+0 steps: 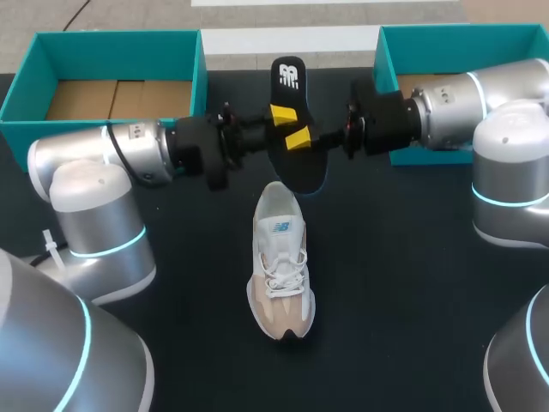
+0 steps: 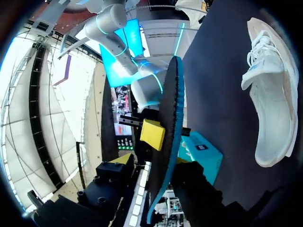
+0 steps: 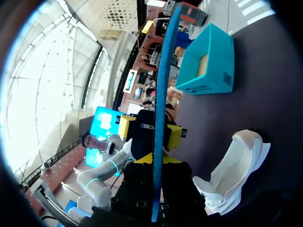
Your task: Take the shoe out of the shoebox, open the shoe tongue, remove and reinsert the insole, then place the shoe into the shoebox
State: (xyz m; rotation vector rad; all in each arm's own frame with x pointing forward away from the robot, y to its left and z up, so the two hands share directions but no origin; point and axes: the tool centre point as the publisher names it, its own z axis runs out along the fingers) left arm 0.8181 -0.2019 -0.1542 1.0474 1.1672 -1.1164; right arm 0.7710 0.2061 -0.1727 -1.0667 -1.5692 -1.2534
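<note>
The insole [image 1: 290, 81] is out of the shoe [image 1: 281, 266] and hangs in the air at upper centre of the head view, logo face up. The left end effector [image 1: 279, 116] comes in from the left and the right end effector [image 1: 302, 137] from the right. Each seems closed on the insole's middle, a yellow tip pressed to its top face. The wrist views back this up: the insole runs edge-on between each arm's own fingers, with the other arm's yellow pads on it just ahead. Two grips so close together look like a hand-over, or a way to steady the floppy piece for aiming.

The shoe lies flat on the dark worktop [image 1: 403, 283] at centre frame, toe toward the bottom edge. Its opening sits just under the insole's lower end, which suits feeding the insole back in toe first. I cannot tell how wide the tongue is pulled.

Two teal boxes wait at the back, one at upper left [image 1: 111, 43] and one at upper right [image 1: 446, 34]. Both show bare cardboard floors. Reinserting looks like the step in hand, and boxing the shoe is not yet done.
</note>
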